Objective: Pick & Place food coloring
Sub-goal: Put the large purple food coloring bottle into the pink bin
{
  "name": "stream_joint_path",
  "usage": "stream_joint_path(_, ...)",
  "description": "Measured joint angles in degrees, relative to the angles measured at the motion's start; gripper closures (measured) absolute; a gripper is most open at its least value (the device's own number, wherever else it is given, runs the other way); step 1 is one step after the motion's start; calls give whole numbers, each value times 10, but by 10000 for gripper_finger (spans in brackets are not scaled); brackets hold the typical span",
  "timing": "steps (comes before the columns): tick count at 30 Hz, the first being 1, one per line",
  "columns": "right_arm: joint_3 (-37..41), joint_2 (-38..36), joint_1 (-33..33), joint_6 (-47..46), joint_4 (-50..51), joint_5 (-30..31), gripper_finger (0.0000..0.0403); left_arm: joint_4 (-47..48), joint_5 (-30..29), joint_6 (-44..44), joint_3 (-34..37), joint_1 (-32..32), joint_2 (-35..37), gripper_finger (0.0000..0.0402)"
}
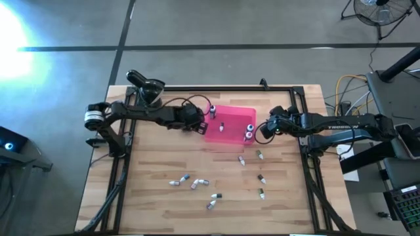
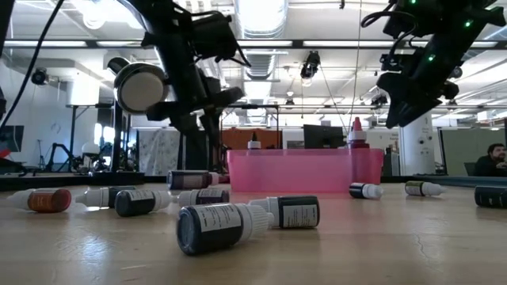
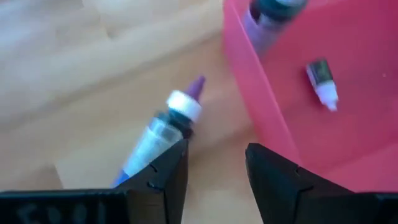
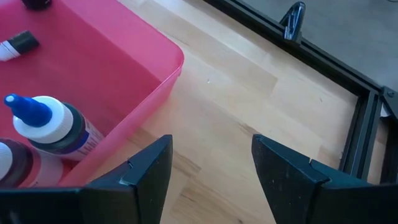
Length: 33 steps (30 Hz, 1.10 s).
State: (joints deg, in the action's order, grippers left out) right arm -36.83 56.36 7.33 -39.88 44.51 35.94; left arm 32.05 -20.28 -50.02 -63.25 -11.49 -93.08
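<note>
The left gripper (image 1: 200, 126) hangs at the left edge of the pink tray (image 1: 231, 136), its jaws open with nothing between them; a purple-tipped dropper bottle (image 3: 163, 127) lies on the wooden table (image 1: 151, 164) just beside one finger. The right gripper (image 1: 264, 127) stands at the tray's right edge, jaws wide and empty. Two bottles (image 4: 53, 127) stand upright in that corner, one (image 1: 222, 128) lies inside, and the other food coloring bottles (image 1: 195, 183) lie scattered toward the table's front edge.

One pink tray (image 1: 231, 128) on the counter (image 1: 151, 203). Four bottles in the tray, a fifth lying just outside its left wall (image 3: 163, 129). Ten more are scattered loose on the wood. Two arms, each with one hand.
</note>
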Motion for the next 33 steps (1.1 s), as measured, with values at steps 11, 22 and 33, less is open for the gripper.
stream_joint_path(11, 2, 0, 0, 0, 0, 0, 189, -34, 100, 150, -1, -90, -50, 264)
stream_joint_path(22, 3, 0, 0, -2, 1, 0, 189, -32, 121, 182, -2, -90, -110, 264)
stream_joint_path(33, 3, 0, 0, 0, 1, 0, 189, 19, 144, 169, -2, -89, -109, 273)
